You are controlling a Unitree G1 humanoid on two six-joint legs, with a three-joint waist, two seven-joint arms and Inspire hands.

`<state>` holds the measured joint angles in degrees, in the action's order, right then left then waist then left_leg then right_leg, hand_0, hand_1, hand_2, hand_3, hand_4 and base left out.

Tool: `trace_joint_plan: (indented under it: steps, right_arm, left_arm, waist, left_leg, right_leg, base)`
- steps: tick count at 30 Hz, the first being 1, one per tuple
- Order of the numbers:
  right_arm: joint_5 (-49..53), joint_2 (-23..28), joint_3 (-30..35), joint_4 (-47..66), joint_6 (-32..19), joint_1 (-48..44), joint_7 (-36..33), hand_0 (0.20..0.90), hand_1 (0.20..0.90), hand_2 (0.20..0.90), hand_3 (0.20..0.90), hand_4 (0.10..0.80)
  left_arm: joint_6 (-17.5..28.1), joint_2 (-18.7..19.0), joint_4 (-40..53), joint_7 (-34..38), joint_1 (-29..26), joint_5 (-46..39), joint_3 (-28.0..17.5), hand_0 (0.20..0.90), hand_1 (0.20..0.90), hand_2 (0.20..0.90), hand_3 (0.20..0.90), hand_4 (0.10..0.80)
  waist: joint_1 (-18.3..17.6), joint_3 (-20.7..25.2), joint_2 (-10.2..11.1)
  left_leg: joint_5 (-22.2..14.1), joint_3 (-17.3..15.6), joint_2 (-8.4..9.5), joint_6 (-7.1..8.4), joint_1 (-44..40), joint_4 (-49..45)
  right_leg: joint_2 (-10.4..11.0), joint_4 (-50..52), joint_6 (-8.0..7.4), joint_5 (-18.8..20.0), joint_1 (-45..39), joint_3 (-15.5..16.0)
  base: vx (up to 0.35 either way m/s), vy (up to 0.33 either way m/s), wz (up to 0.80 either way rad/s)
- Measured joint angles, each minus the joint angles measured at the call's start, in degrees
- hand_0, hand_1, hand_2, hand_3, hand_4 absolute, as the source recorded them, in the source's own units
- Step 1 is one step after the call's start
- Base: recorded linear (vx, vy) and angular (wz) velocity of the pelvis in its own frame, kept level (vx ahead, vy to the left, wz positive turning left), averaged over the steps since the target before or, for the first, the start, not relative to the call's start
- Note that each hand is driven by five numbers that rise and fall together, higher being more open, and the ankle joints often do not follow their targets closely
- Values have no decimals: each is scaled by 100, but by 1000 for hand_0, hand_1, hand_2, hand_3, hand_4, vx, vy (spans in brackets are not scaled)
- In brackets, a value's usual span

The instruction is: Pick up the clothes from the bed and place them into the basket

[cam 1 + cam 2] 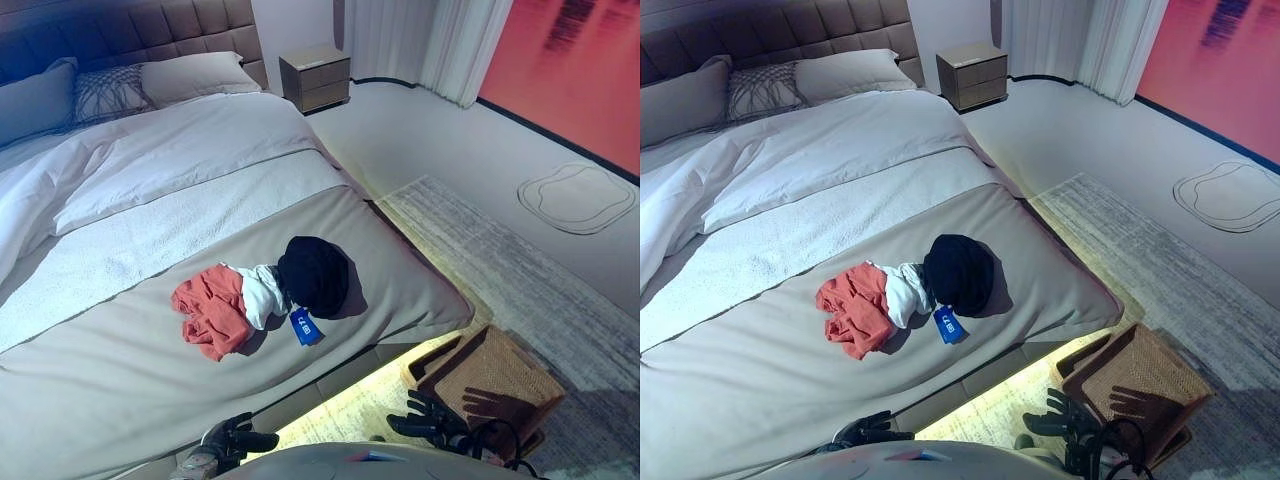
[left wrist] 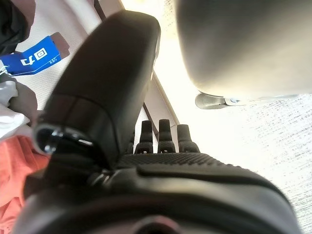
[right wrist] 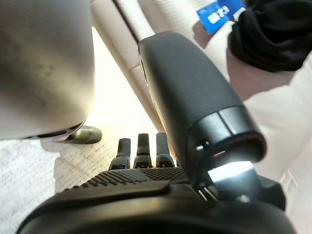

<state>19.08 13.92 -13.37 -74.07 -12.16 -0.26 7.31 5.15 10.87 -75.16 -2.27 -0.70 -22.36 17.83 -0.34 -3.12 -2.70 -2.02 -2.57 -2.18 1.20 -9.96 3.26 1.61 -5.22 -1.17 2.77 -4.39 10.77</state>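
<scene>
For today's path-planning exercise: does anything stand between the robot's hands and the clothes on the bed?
Nothing visible does. The clothes lie in the open on the bed cover, with bare cover towards the left hand and right hand, both low by the bed's near edge.

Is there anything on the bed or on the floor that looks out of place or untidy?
Yes: a crumpled heap of clothes, orange, white and black with a blue tag, lies on the otherwise made bed. The woven basket on the floor appears empty.
</scene>
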Motion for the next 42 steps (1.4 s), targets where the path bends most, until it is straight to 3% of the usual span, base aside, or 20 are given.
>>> trace_joint_plan:
  steps: [7,11,26,33,42]
  right_arm:
    - [-688,-8,-52,-16,385,-122,-937,900,900,900,900,800]
    - [-837,-8,-56,-27,569,-86,-1141,900,900,900,900,800]
    - [-1468,-7,-188,224,436,-97,-1860,900,900,900,900,800]
    - [-2027,552,-868,2288,473,-435,-1919,900,900,900,900,800]
    - [-2488,1632,-953,3617,1314,-2243,-2133,900,900,900,900,800]
  left_arm:
    - [-84,-6,0,-154,-20,-6,-5,900,900,900,900,800]
    - [-204,2,0,-197,-47,-5,-5,900,900,900,900,800]
    - [-270,6,12,-59,-59,4,-9,900,900,900,900,800]
    - [-277,101,254,-35,61,4,-8,900,900,900,900,800]
    - [-269,201,546,-32,163,4,-34,900,900,900,900,800]
  waist:
    - [15,-19,-20]
    - [11,-25,-13]
    - [42,-149,12]
    - [112,-268,67]
    - [369,-313,198]
  left_leg:
    - [0,3,0,0,1,-1]
    - [0,2,0,0,0,0]
    - [0,68,-1,1,-32,-3]
    - [9,90,-4,13,-30,-2]
    - [29,323,5,45,44,-10]
  right_leg:
    - [0,0,0,0,-2,5]
    - [0,0,0,0,-5,5]
    - [6,-1,-2,-2,-77,81]
    - [3,-2,-1,-1,-87,103]
    - [27,-1,-1,0,-136,313]
  base:
    - [0,0,0]
    - [0,0,0]
    - [4,-5,2]
    - [39,-3,1]
    - [96,24,14]
